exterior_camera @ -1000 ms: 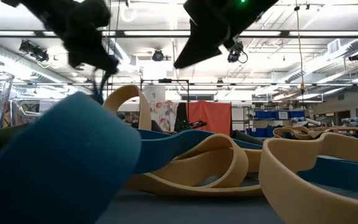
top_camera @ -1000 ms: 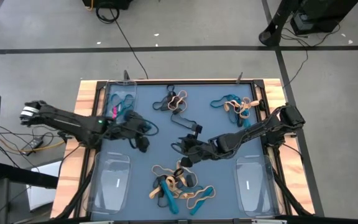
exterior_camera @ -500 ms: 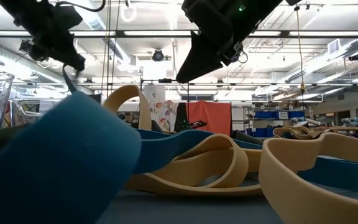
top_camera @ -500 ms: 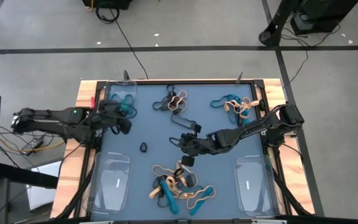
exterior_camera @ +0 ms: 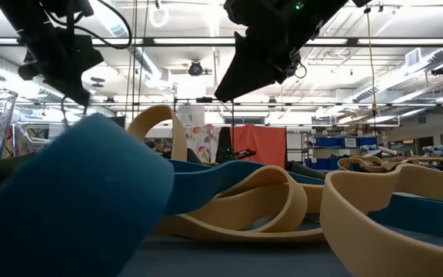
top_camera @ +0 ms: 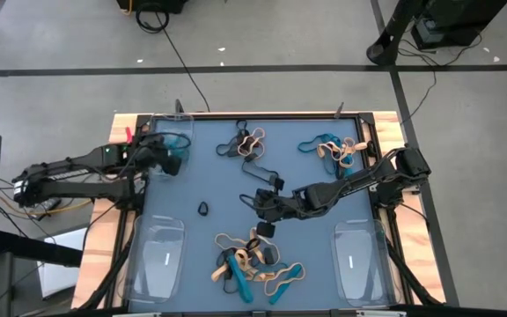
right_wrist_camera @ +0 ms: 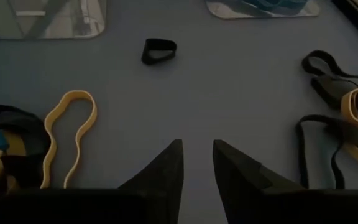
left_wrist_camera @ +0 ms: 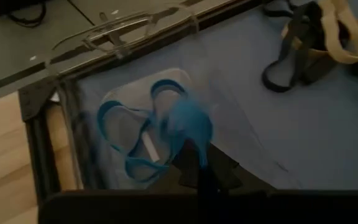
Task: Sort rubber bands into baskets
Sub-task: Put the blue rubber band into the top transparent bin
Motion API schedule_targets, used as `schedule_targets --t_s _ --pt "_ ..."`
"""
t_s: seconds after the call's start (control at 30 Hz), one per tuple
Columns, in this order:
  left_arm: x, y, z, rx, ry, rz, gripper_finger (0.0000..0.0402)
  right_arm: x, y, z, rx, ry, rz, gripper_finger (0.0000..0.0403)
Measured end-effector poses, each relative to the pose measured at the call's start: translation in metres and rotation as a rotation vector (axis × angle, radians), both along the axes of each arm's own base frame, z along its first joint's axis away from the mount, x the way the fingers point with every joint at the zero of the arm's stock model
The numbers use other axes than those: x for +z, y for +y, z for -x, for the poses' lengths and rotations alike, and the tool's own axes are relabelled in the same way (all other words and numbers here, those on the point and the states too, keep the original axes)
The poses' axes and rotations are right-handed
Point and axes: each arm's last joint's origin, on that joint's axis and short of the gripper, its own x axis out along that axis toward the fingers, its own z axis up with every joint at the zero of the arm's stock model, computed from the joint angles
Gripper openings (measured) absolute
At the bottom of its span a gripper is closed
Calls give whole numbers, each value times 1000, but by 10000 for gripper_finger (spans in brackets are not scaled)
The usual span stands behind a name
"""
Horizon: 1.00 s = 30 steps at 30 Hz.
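Hovering over the far-left basket (top_camera: 172, 141), the left end effector (top_camera: 169, 164) is pinched shut on a teal band (left_wrist_camera: 188, 124), which hangs above teal loops (left_wrist_camera: 129, 140) already lying in that tray. The right end effector (top_camera: 262, 208) sits mid-surface, its fingers (right_wrist_camera: 166, 168) parted by a narrow gap with nothing between them, pointing toward a lone black band (top_camera: 202, 209) on the bare blue surface (top_camera: 218, 180).

Sorting looks barely begun. Only the far-left basket shows any bands in it; the near-left basket (top_camera: 155, 257) and the near-right basket (top_camera: 357, 260) appear empty. Three heaps are left to sort: a black-and-tan cluster (top_camera: 246, 143) at far centre, a teal-and-tan cluster (top_camera: 333, 150) at far right, and a larger mixed pile (top_camera: 252, 262) at near centre. I cannot make out a fourth basket with certainty.
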Motion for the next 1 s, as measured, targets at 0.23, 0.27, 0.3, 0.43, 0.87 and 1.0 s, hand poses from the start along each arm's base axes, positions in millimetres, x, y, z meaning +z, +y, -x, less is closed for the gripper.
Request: schedule_targets --t_s 0.23,0.27,0.3,0.43,0.87,1.0 --pt "-2 10 5 10 30 55 32 0 -3 -1 35 12 -15 103" --pt "-2 11 5 1 35 65 39 0 -3 -1 45 15 -9 103" --pt "-2 12 5 -6 40 70 46 0 -3 -1 54 18 -2 103" --pt "-2 14 7 0 49 69 82 1 -2 -2 62 5 1 104" --pt "-1 15 6 -66 105 31 141 1 -10 -4 35 -4 9 103" --pt "-1 13 5 -100 105 35 141 -1 -12 -2 32 25 16 100"
